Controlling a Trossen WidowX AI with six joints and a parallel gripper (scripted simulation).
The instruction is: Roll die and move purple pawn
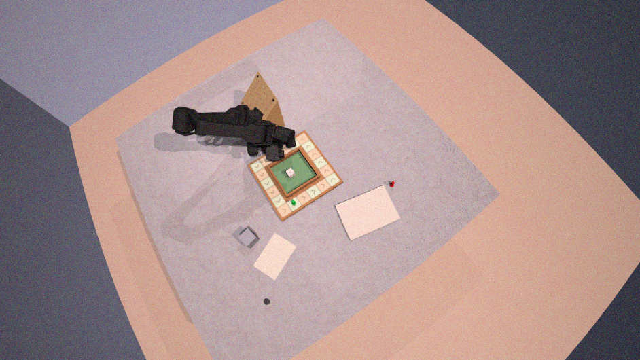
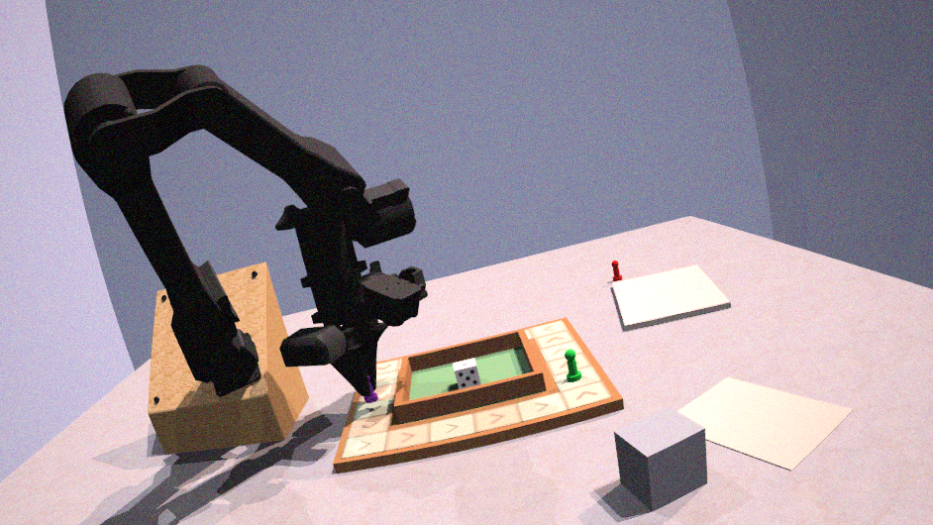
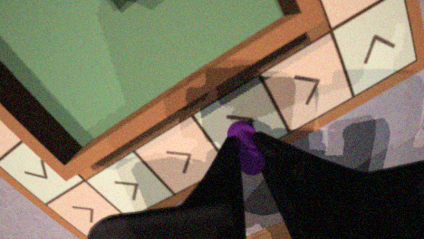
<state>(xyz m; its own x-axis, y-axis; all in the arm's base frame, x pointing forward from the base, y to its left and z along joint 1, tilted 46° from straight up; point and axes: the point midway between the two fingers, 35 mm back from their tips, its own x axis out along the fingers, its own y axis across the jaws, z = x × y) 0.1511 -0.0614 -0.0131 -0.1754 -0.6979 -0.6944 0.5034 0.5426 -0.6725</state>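
The purple pawn (image 2: 370, 396) (image 3: 250, 159) stands on a pale tile of the board (image 1: 313, 192) (image 2: 495, 417), on the side nearest the arm's base. My gripper (image 2: 368, 384) (image 3: 244, 141) is down at that tile, its fingertips shut on the pawn's upper part. The top view does not show the pawn; the arm covers it. The white die (image 1: 290, 172) (image 2: 466, 373) lies on the green floor of the tray (image 1: 304, 186) (image 2: 482, 396) (image 3: 149, 117). Five pips show on its side in the exterior view; its top is too blurred to read surely.
A green pawn (image 1: 293, 202) (image 2: 573, 367) stands on the board. A red pawn (image 1: 392, 183) (image 2: 615, 271) stands beside a white slab (image 1: 367, 212) (image 2: 669, 296). A grey cube (image 1: 247, 236) (image 2: 660, 464), a cream sheet (image 1: 274, 256) (image 2: 763, 421) and a dark disc (image 1: 266, 301) lie beyond the board.
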